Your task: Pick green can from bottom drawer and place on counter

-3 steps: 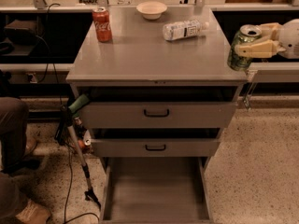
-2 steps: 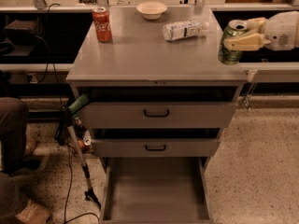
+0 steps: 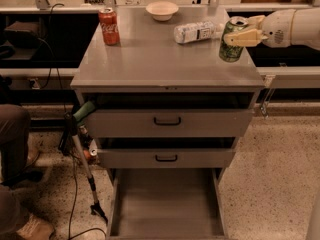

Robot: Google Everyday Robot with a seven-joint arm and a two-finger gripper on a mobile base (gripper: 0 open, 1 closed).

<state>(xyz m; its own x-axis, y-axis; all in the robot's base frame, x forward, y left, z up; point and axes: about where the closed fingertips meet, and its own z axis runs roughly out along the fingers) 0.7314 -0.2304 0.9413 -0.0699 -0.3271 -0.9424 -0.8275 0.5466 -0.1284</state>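
Observation:
The green can (image 3: 231, 40) with a silver top is upright in my gripper (image 3: 242, 33), over the right edge of the counter (image 3: 160, 59). The gripper comes in from the right on a white arm, and its pale fingers (image 3: 246, 36) are shut on the can's upper part. I cannot tell if the can's base touches the counter. The bottom drawer (image 3: 166, 204) is pulled out below, and its grey floor is bare.
On the counter are a red cola can (image 3: 108, 26) at the back left, a white bowl (image 3: 162, 10) at the back, and a lying plastic bottle (image 3: 197, 32) just left of the green can. The two upper drawers (image 3: 167, 121) stand slightly open. A person's legs (image 3: 15, 149) are at the left.
My gripper has carried the green can leftwards and up in the view, from beyond the cabinet's right side to over the counter's right edge.

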